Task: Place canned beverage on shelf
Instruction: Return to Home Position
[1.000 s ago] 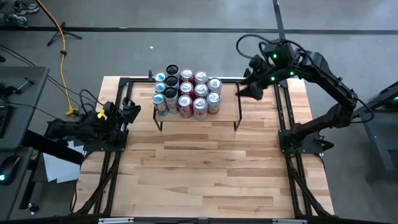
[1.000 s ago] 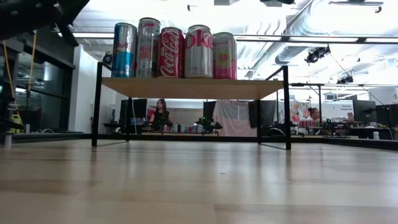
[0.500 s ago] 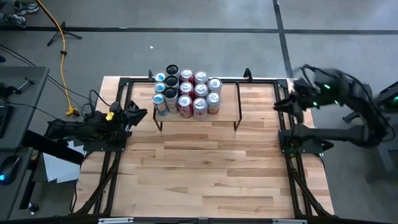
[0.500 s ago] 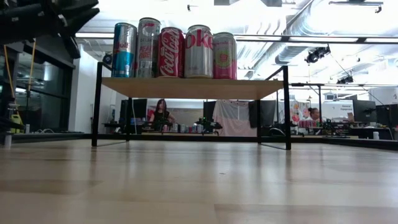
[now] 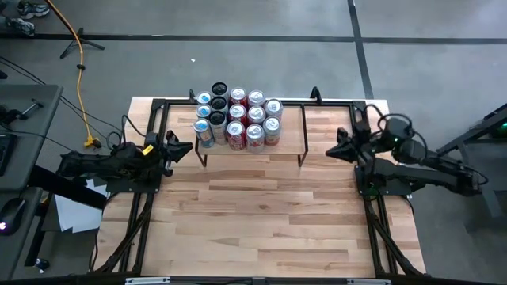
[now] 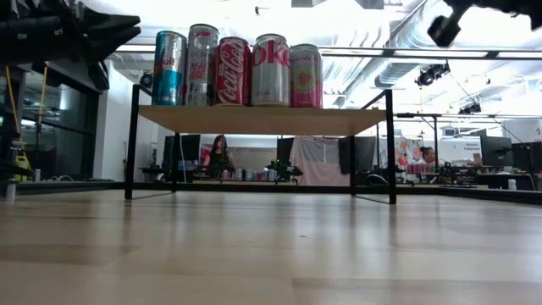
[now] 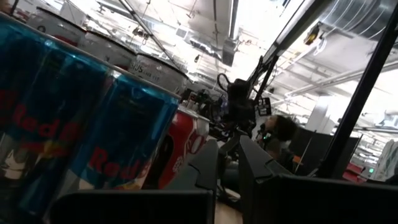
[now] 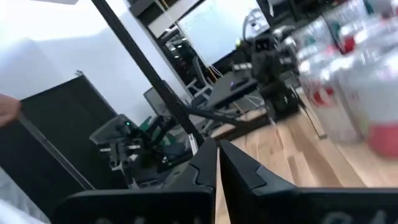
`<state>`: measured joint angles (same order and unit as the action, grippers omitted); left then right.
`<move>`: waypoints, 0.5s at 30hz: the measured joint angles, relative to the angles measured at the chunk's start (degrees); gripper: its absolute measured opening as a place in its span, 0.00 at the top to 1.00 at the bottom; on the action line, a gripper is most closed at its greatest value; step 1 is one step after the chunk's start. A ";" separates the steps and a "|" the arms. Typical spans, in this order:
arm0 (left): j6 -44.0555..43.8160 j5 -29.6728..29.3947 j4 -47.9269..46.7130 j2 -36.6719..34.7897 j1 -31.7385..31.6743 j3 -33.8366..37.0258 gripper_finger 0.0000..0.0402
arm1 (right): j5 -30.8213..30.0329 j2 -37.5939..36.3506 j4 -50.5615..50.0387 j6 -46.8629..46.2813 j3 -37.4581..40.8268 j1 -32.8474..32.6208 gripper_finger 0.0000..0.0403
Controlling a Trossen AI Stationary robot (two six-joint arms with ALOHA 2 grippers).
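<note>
Although both arms sit at the side edges of the table (image 5: 261,214), each gripper points inward at the shelf (image 5: 290,133). The left gripper (image 5: 184,148) hovers just beside the shelf's near end. The cans (image 5: 238,115) stand ahead and to the left of its fingertips, packed in rows and all upright on the plank top. In its wrist view, blue Red Bull cans (image 7: 118,137) fill the left side, with a red can (image 7: 180,146) behind them. Its two fingers (image 7: 208,165) have only a narrow slit between them and hold nothing.

The right gripper (image 5: 333,150) hangs well apart from the cans, off the shelf's bare end, with that bare stretch of plank between it and them. Its fingers (image 8: 205,165) are pressed almost together, gripping nothing.

From table height, the front row runs from the left gripper's side toward the right gripper's side. It is a blue can (image 6: 169,68), a tall silver can (image 6: 201,63), a red Coca-Cola can (image 6: 233,70), a silver Diet Coke can (image 6: 271,69) and a pink-white can (image 6: 306,74). The pink-white can is the one nearest the right gripper.
</note>
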<state>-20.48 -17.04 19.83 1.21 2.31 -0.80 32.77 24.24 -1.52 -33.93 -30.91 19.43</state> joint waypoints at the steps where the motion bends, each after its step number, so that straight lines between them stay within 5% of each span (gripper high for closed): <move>1: 0.13 0.00 -0.22 0.00 0.00 0.00 0.99 | -0.96 -1.11 0.00 -0.64 1.66 -0.86 0.99; 7: 0.18 -0.04 -1.03 0.00 0.00 0.00 0.99 | -10.66 -7.97 -2.05 0.20 5.91 -6.52 1.00; 15: -0.01 -0.09 -1.22 0.00 0.00 0.00 0.99 | -22.13 -15.59 -19.91 5.82 5.91 -10.59 1.00</move>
<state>-20.49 -17.12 18.61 1.21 2.31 -0.80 10.64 8.66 -21.43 -28.11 -24.99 8.84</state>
